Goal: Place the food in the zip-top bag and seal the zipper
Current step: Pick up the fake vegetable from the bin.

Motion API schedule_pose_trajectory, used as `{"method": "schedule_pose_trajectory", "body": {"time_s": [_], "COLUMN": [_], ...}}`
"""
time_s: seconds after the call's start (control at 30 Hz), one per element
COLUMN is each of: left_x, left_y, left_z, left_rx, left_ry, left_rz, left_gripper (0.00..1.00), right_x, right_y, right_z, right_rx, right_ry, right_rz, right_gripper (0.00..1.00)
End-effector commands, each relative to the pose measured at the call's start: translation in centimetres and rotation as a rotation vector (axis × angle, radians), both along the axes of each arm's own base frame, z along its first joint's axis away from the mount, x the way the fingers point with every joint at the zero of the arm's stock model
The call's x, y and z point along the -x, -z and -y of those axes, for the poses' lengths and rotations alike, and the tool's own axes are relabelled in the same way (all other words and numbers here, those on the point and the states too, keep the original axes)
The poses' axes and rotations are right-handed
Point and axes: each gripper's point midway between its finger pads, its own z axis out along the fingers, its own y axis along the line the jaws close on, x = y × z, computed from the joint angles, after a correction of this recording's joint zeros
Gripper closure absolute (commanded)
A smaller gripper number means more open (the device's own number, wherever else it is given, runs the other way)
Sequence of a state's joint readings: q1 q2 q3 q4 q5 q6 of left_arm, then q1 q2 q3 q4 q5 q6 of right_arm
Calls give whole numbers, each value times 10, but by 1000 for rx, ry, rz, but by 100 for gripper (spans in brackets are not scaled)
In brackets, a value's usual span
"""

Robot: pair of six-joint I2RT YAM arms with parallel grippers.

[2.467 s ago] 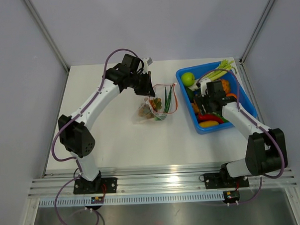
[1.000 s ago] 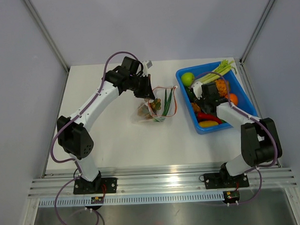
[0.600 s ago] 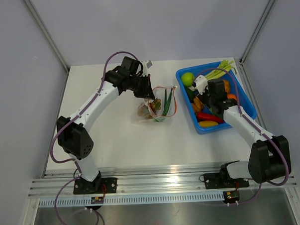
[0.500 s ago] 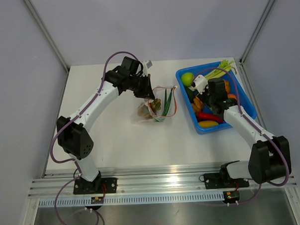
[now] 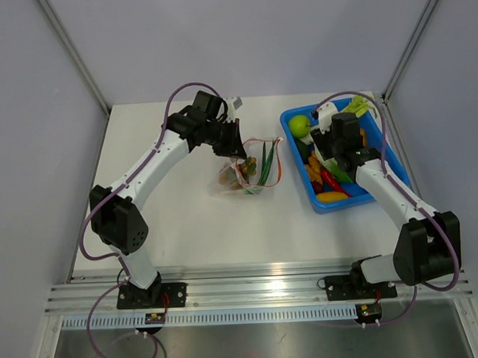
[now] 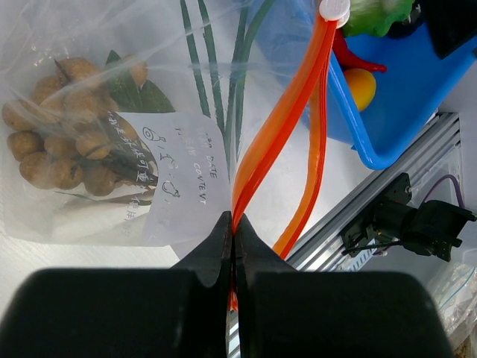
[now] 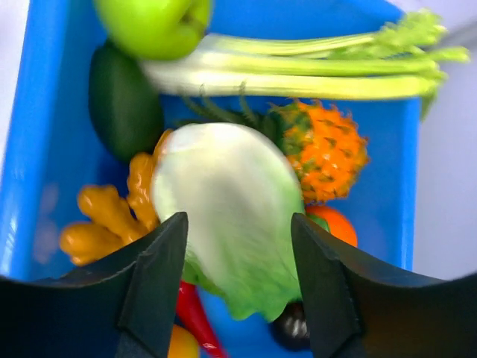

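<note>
Zip-top bag (image 5: 245, 173) lies near the middle of the counter (image 5: 177, 221), well apart from its left and near edges, with bare white surface on those sides. From above, the left gripper (image 5: 239, 153) hangs over the bag's mouth. The left wrist view shows more: its jaws (image 6: 232, 224) are clenched on the zipper (image 6: 276, 142), whose two orange strips stand parted further along. It also shows a cluster of brown balls (image 6: 59, 142) and thin green onions (image 6: 216, 82) inside the clear plastic.

To the right, a blue bin (image 5: 299, 164) sits near the counter's right edge, just beside the bag. The right gripper (image 5: 333, 147) hangs over it. The blurred right wrist view shows its jaws (image 7: 238, 224) spread to either side of the white-green cabbage (image 7: 223, 201); I cannot tell whether they press it. A green apple (image 7: 153, 22) and pale stalks (image 7: 298, 63) lie toward the bin's far wall.
</note>
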State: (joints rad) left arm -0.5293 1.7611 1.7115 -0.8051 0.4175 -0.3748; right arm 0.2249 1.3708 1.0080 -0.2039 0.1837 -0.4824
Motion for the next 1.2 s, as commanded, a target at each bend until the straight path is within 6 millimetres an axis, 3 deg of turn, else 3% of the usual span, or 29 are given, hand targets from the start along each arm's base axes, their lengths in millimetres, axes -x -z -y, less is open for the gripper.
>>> {"method": "schedule_pose_trajectory", "body": {"time_s": [0.0,0.07,0.23,0.3,0.43,0.47,0.53,0.57,0.7,0.97,1.17], "left_x": [2,3,6,6,5,5,5,5,5,8,9], "left_y": [-30,-30,-26,-26,-28,-31,-32,-31,-29,-28,-27], "left_z": [5,6,5,4,2,3,3,3,5,5,4], "left_rx": [74,75,66,58,54,56,56,56,53,50,44], "left_ry": [19,23,27,25,23,23,24,25,34,44,43], "left_rz": [71,73,66,72,82,86,90,88,83,83,79], "left_gripper": [100,100,100,100,100,100,100,100,100,100,100], "right_x": [-3,2,10,15,27,33,41,46,49,41,31], "right_y": [-68,-59,-52,-50,-44,-29,-27,-10,0,14,35], "right_z": [13,11,2,3,-1,0,1,-2,-6,12,23], "right_rx": [-347,-408,-628,-726,-904,-930,-1084,-1136,-1372,-1602,-1682], "right_ry": [344,409,568,663,806,852,962,994,1138,1295,1390], "right_rz": [113,6,-8,-38,-83,-98,-67,-86,-53,68,33], "right_gripper": [36,32,29,15,7,5,4,4,1,0,1]}}
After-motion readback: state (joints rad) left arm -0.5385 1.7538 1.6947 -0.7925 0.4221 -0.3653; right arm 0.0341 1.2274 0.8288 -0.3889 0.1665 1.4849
